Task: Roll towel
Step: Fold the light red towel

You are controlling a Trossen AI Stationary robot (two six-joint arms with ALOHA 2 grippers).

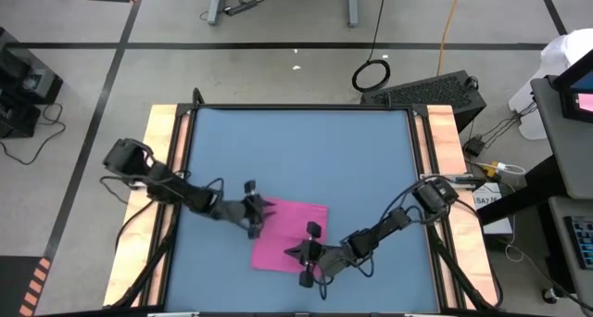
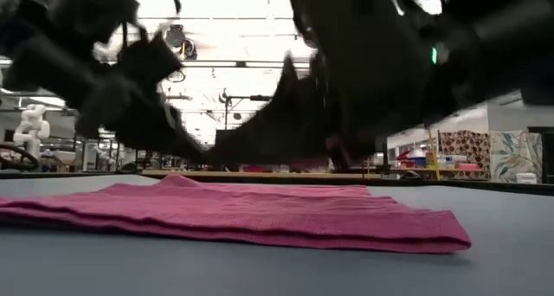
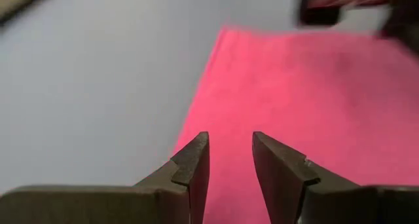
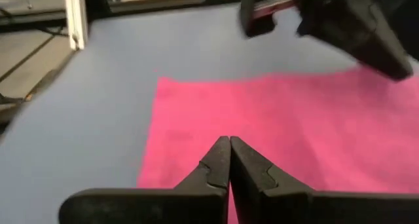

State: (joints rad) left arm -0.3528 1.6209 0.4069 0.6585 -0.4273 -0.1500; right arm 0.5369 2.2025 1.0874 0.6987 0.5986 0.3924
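Pink towel (image 1: 292,234) flat, unrolled — no legible writing

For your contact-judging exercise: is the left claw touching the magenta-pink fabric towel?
Cannot tell. The left wrist view shows the left claw open over the magenta-pink fabric towel near its edge, but neither that nor the low view shows contact or a gap plainly.

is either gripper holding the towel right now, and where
Nothing is held. The left gripper stands open over the towel; the right gripper is shut and empty.
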